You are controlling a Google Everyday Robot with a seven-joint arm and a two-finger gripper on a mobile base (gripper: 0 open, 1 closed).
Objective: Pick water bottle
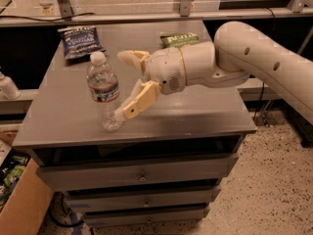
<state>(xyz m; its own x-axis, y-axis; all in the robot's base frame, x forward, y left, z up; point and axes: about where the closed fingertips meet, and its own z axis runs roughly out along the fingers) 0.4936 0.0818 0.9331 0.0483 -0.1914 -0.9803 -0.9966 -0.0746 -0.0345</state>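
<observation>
The water bottle (pixel 104 91) is a clear ribbed bottle with a white cap and a white, red and blue label band. It stands upright near the front left of the grey cabinet top (pixel 73 116). My gripper (pixel 121 84) reaches in from the right and is open. One cream finger (pixel 138 99) lies low, next to the bottle's base. The other finger (pixel 130 58) sits higher, behind and to the right of the bottle's upper part. The bottle stands just left of the open fingers, not between them.
A dark blue snack bag (pixel 78 41) lies at the back left of the top. A green snack bag (pixel 178 38) lies at the back, partly behind my arm. A cardboard box (pixel 19 199) stands on the floor at the left. Drawers (pixel 142 173) face front.
</observation>
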